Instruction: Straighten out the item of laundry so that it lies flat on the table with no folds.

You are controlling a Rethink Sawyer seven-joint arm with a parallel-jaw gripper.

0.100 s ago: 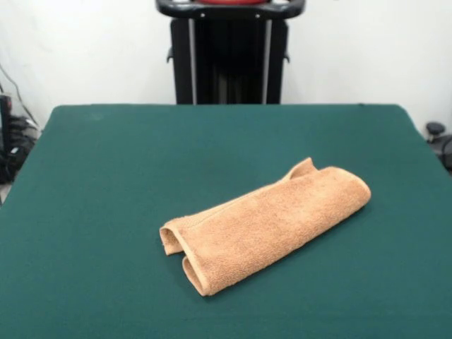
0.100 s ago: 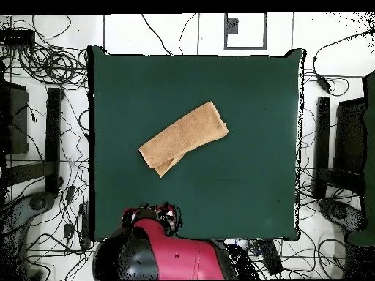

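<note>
The towel (image 1: pixel 268 222) lies on the table (image 1: pixel 106 176), a little right of the table's middle in the front view, folded over itself into a long slanted bundle. At the towel's left end the layers show as open loops with hemmed edges, one lip low and one just above it; this end looks the best place to take hold, since a single layer can be pinched there and drawn away from the rest. Further right the bundle is a smooth doubled sheet with nothing to catch. At the towel's far right end a corner flap pokes up behind the rounded fold (a second possible hold). The cloth looks soft, light and limp, likely to drag on the felt rather than slide. The arm (image 2: pixel 165 252) sits drawn back beyond the table edge; I cannot tell how its fingers stand.
</note>
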